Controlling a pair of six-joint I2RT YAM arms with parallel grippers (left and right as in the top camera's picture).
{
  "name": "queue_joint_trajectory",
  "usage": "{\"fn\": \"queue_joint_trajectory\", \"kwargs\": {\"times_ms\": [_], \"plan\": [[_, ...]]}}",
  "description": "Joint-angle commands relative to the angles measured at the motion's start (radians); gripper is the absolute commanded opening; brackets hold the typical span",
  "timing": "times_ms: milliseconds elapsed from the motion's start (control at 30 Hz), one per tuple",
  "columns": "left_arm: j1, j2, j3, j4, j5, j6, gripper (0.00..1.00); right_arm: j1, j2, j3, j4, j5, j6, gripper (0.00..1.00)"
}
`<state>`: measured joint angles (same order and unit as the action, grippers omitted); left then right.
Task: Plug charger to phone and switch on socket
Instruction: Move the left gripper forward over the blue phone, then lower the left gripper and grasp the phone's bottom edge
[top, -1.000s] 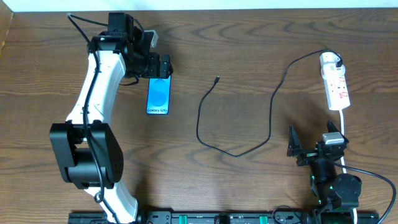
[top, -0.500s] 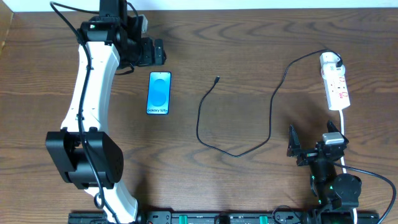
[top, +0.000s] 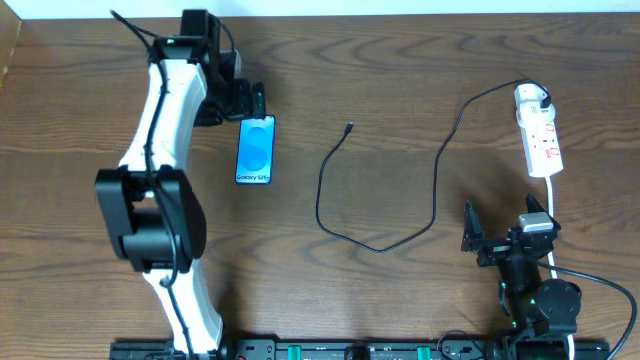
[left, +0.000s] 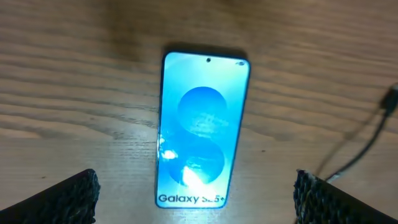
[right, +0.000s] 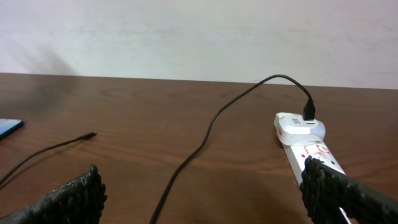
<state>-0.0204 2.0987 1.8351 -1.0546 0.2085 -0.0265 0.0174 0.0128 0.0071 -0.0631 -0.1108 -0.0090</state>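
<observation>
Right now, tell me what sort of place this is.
Likely a robotics lab bench: a brown wood-grain table, a plain whitish wall, and a white-and-black robot arm mounted at its edge.

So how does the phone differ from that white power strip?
The phone glows blue with dark edges; the power strip is white with red marks. The phone has nothing plugged in; the power strip carries the black cable's plug. Both lie flat on the table.
</observation>
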Motion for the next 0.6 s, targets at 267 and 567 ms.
{"fn": "queue_joint_trajectory", "kwargs": {"times_ms": [267, 567], "plan": [[-0.024, 0.113, -0.001, 0.001, -0.050, -0.005, 0.99, 0.010, -0.004, -0.002, -0.004, 0.005, -0.007, 0.99], [-0.045, 0.171, -0.002, 0.012, -0.097, -0.005, 0.99, 0.010, -0.004, -0.002, -0.004, 0.005, -0.007, 0.99]]}}
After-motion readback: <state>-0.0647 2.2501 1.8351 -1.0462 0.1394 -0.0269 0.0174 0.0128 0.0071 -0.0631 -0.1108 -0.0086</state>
